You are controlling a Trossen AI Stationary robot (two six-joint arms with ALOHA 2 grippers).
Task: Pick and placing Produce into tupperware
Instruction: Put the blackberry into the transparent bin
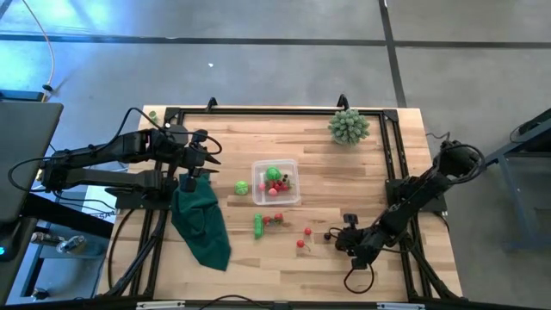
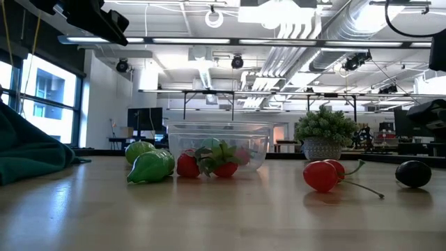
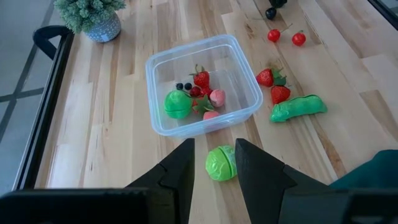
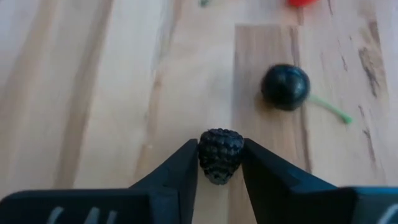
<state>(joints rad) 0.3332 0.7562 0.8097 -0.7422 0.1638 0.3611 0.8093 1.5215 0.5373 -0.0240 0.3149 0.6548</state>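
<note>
Right gripper: The right gripper (image 4: pixel 220 163) is squeezing a bumpy dark berry (image 4: pixel 220 153) between its two fingers, low over the desk (image 1: pixel 344 172) near the front right. It is holding the berry tight so it will not drop on the way to the box.

Left gripper: The left gripper (image 3: pixel 212 163) is hanging open above a round green ball-shaped veggie (image 3: pixel 219 162). Its fingers are pointing at it from high up, probably so it can close on it next.

Box: The clear box (image 1: pixel 275 182) is sitting in the middle of the desk. It is already holding a green piece (image 3: pixel 177 104), some red strawberries (image 3: pixel 201 78) and tiny dark berries (image 3: pixel 183 86).

Still outside: A long green veggie (image 3: pixel 297 107) and two strawberries (image 3: pixel 272 85) are lying just beside the box. Two red cherries (image 3: pixel 286 36) are lying farther off. A dark round cherry (image 4: pixel 285 86) is lying near the right gripper.

Other things: A green cloth (image 1: pixel 201 220) is lying at the left side, and a small spiky plant (image 1: pixel 348 126) is standing at the back. Both are out of the way.

What is left: It looks like about half the job is done.
</note>
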